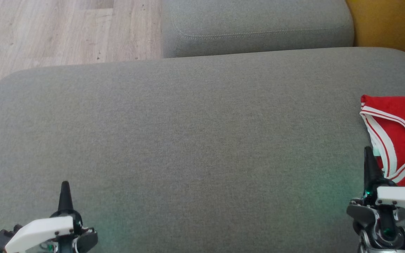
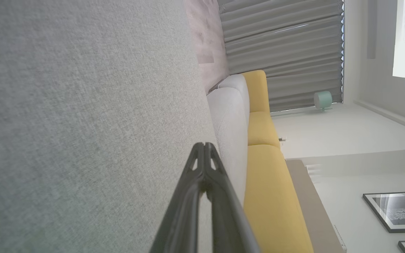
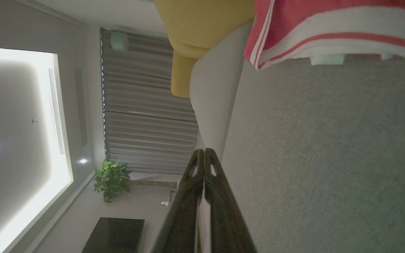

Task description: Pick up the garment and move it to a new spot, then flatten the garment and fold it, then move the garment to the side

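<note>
Plainly the garment (image 1: 399, 130), red with white trim, lies on the cushion (image 1: 202, 140) at its right edge, partly cut off by the head view, so I cannot tell whether it is folded or merely bunched. The broad middle of the cushion is bare grey cloth.

The left gripper (image 1: 64, 186) hangs over the cushion's near left part, its fingers pressed together on nothing; the left wrist view shows the two tips (image 2: 204, 146) meeting. The right gripper (image 1: 368, 154) stands over the cushion's near right part, just beside the garment's trimmed hem, jaws likewise together and empty, as the right wrist view confirms (image 3: 202, 151), with the hem (image 3: 329, 21) ahead of the tips and apart from them.

My judgement: either the pick-up has not begun or the garment has already been set aside. If the former, the right jaws must part, reach along the cushion's right edge to the hem, close on a fold of cloth, and carry it toward the cushion's middle.
</note>
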`<state>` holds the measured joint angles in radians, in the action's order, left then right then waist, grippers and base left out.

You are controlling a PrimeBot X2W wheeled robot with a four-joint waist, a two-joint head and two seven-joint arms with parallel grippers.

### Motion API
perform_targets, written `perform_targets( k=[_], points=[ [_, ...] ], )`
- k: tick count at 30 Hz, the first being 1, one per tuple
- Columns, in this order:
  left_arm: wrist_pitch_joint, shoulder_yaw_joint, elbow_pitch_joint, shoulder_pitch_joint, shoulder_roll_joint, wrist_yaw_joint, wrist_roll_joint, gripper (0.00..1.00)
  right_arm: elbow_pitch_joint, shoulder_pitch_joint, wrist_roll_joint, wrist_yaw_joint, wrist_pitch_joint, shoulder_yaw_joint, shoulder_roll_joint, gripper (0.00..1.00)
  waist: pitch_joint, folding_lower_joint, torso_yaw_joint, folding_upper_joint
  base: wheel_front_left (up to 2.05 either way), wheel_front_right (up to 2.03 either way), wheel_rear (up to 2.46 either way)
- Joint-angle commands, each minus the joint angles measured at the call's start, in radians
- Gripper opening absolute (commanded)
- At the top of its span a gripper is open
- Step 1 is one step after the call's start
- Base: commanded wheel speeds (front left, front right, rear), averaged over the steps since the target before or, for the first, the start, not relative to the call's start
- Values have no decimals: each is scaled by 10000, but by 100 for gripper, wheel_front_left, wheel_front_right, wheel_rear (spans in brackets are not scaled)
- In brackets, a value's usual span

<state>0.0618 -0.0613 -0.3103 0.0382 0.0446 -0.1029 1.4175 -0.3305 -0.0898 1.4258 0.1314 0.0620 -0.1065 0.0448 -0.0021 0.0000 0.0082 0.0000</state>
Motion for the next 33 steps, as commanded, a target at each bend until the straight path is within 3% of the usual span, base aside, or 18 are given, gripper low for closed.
perform_targets(
  k=[1,15,33],
  points=[
    [106,-327,412,581,53,-99,244,0,442,-248,267,-7,110,118,50,0,3,0,-4,0,0,0,0],
    [515,-527,648,700,56,-278,1909,0,857,-182,1828,-7,513,-74,54,0,52,0,-82,0,0,0,0],
    [515,-526,649,699,56,-278,1910,0,857,-182,1828,-7,512,-73,54,0,52,0,-82,0,0,0,0]
  ],
)
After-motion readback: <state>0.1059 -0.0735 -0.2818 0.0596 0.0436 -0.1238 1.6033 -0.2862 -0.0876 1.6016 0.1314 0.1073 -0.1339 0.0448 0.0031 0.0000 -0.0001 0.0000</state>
